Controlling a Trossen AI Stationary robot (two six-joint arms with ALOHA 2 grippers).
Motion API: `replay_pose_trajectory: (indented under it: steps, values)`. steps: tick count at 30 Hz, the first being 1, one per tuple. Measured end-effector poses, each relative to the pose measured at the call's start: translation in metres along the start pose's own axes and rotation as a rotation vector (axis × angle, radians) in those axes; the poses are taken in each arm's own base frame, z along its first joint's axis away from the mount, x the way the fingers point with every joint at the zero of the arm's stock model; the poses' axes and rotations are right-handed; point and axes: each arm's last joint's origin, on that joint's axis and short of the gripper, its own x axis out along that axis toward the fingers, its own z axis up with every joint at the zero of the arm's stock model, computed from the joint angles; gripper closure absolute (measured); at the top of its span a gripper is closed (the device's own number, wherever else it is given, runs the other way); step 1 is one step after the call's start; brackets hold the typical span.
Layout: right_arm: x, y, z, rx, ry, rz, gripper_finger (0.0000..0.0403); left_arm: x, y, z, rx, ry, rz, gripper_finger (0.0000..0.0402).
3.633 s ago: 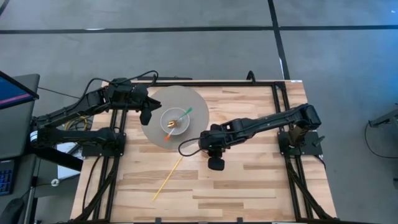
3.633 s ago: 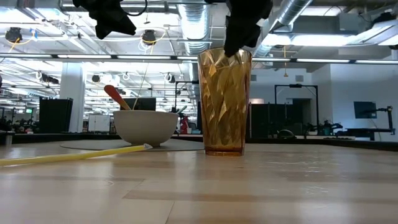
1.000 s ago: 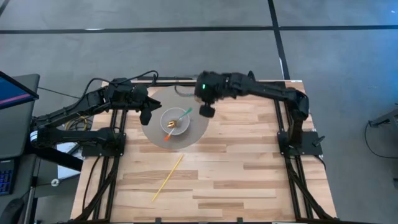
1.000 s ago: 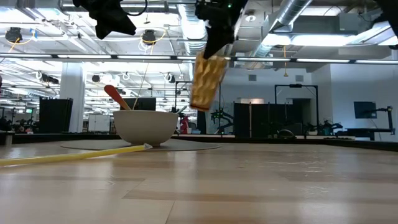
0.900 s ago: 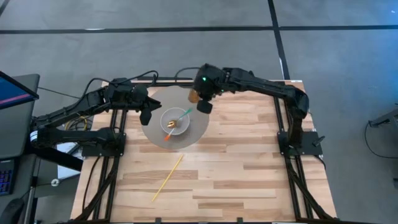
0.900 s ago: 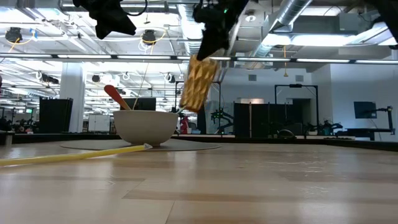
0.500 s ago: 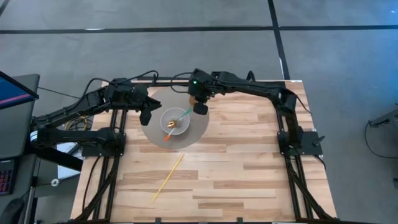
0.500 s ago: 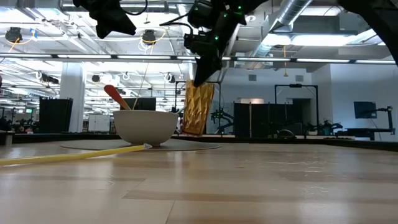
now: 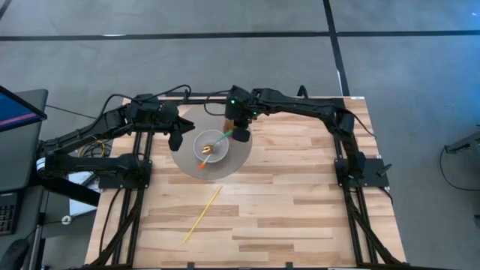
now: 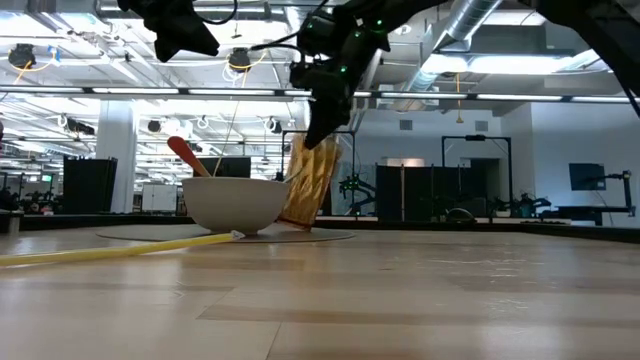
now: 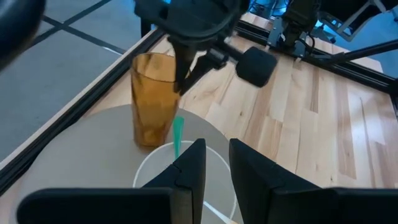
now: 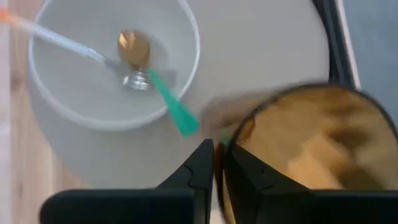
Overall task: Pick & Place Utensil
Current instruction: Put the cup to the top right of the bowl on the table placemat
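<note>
Pinching the rim of an amber cup (image 11: 153, 97) between nearly closed fingers (image 12: 205, 163), right gripper (image 9: 239, 130) tilting it onto the grey mat (image 9: 238, 154) beside the white bowl (image 10: 234, 203), probably to stand it upright for utensils. Spoons (image 12: 143, 70) lying in that bowl; yellow stick (image 9: 202, 214) alone on the tabletop (image 9: 300, 202). Left gripper (image 11: 214, 165) hovering nearby, fingers slightly apart. No readable writing.

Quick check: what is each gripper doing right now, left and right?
Left gripper: open, empty, up beside the white bowl.
Right gripper: shut on the amber cup's rim.
</note>
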Motion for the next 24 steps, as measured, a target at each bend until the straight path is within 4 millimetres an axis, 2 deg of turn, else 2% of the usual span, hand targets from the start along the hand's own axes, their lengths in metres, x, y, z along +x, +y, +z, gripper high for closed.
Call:
replay_pose_trajectory:
  steps: [4,18,24]
  values:
    - [0.003,-0.001,0.0,-0.011,-0.001,-0.018,0.0367,0.0,0.0,0.0,-0.002,0.0,0.0,0.033]
    - [-0.003,0.0,0.005,-0.064,-0.04,-0.035,0.0301,0.0,0.0,0.0,-0.002,-0.002,0.0,0.033]
    - [-0.028,0.0,0.017,-0.068,-0.056,-0.04,0.0293,0.0,0.0,0.0,-0.002,-0.002,0.0,0.033]
